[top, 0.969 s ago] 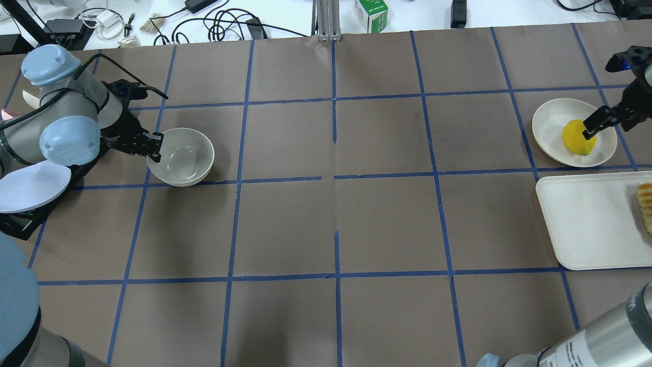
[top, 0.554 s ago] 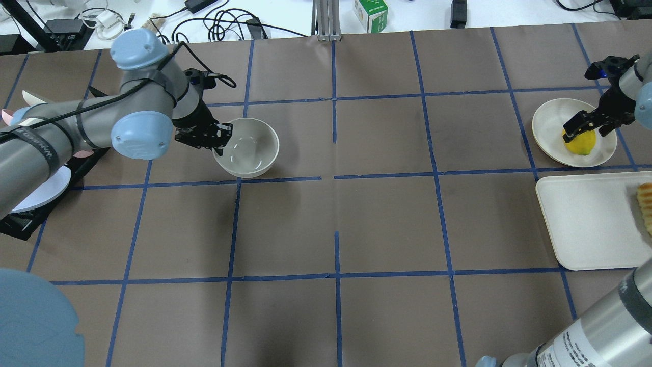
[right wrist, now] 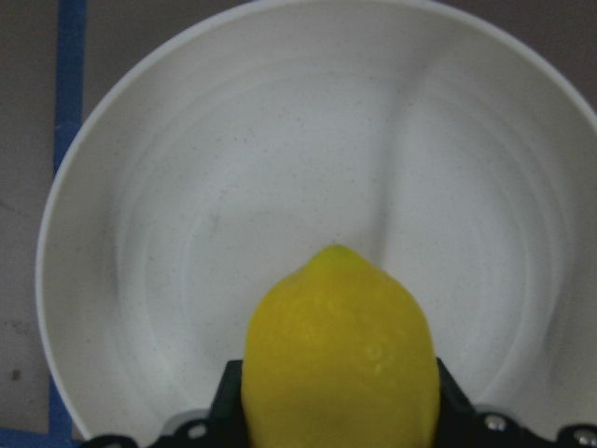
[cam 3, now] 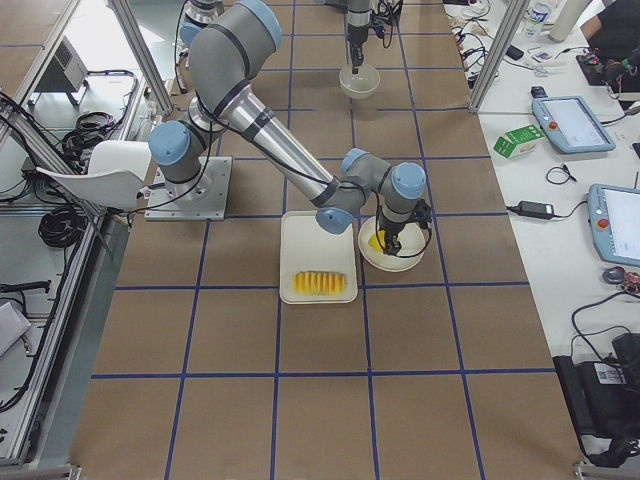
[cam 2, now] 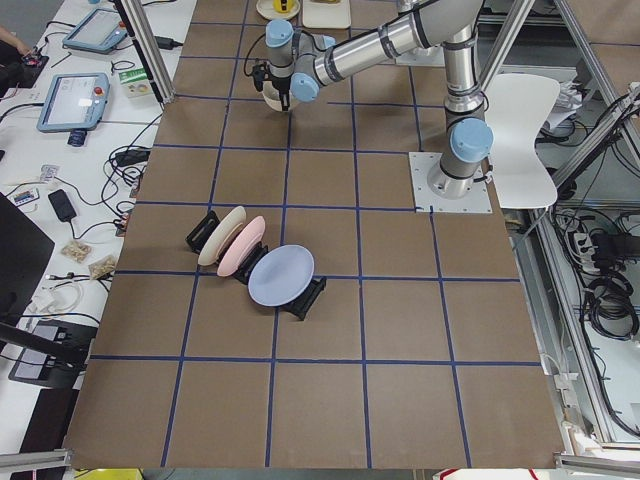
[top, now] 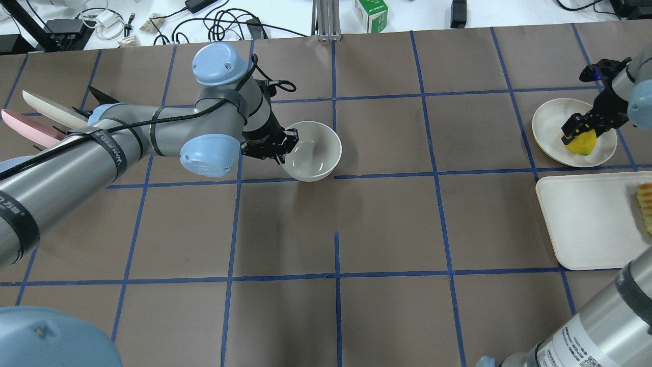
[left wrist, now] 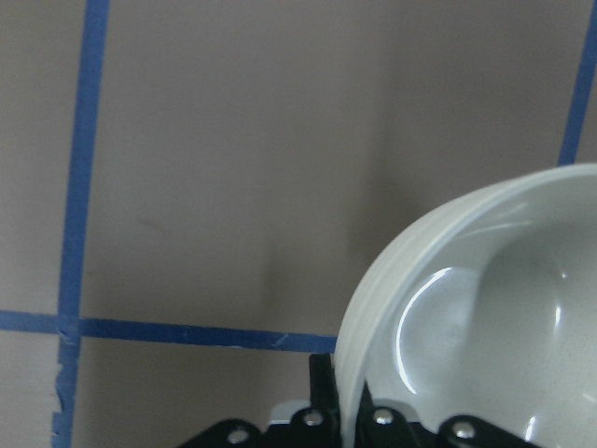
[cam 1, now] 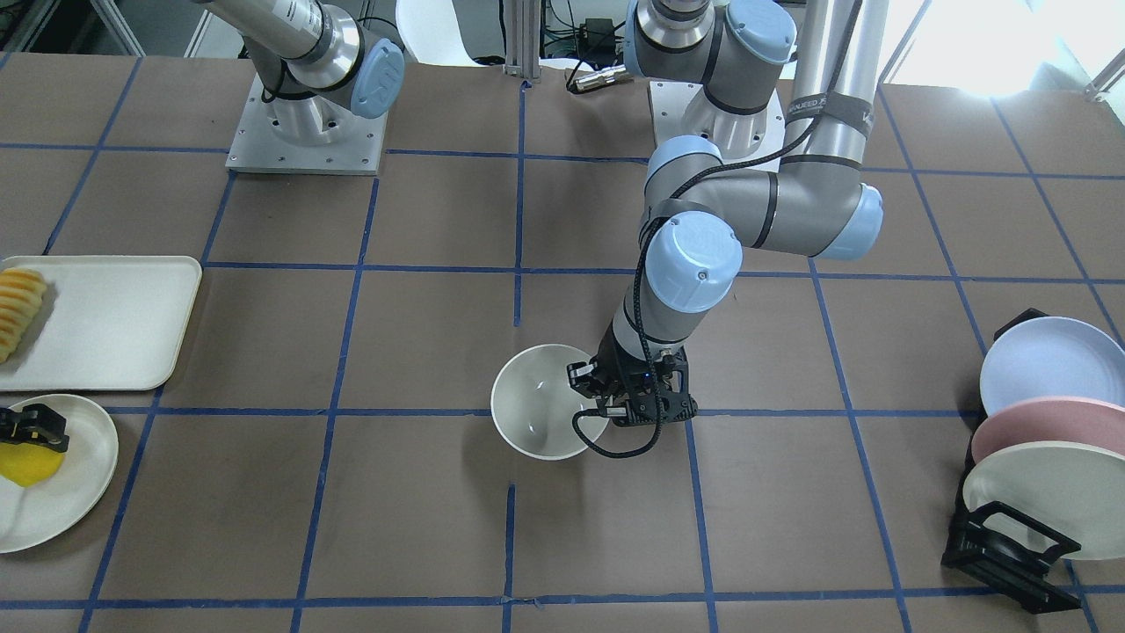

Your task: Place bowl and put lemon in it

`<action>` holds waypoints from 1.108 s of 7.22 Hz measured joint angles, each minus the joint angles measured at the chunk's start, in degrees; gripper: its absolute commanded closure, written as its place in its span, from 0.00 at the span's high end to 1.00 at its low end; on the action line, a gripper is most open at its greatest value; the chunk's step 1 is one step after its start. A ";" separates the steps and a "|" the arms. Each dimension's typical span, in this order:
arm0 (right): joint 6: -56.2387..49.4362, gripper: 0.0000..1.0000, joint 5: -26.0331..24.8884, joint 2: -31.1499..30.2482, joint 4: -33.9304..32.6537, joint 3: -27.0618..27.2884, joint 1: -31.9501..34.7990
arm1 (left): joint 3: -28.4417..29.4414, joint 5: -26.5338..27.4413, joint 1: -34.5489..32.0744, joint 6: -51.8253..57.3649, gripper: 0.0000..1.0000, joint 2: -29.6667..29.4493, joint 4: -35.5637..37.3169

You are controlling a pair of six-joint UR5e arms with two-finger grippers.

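Right, the left gripper (top: 281, 148) is pinched down on the rim of the bowl (top: 318, 148), and the left wrist view shows the off-white wall running between its black fingers, one inside and one outside. The bowl is near the middle of the table (top: 387, 224), its far edge over the centre tape line and a cross line just beside it; whether it touches the paper I cannot tell. Over on the far right, the right gripper (top: 578, 130) is closing around the lemon (top: 584, 145), and the right wrist view has the yellow fruit between both fingers with the small plate (top: 550, 122) spread out beneath it. Lifted or resting on the plate, I cannot tell. Just beside that plate lies the white tray (top: 586, 219) with the ridged piece of bread at its edge, and well apart on the left stands the rack of plates (cam 1: 1046, 378)
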 measured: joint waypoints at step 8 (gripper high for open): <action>23.06 0.00 0.10 -15.23 18.32 -0.07 15.21 | -0.68 0.56 -2.13 -1.10 1.00 -0.69 3.92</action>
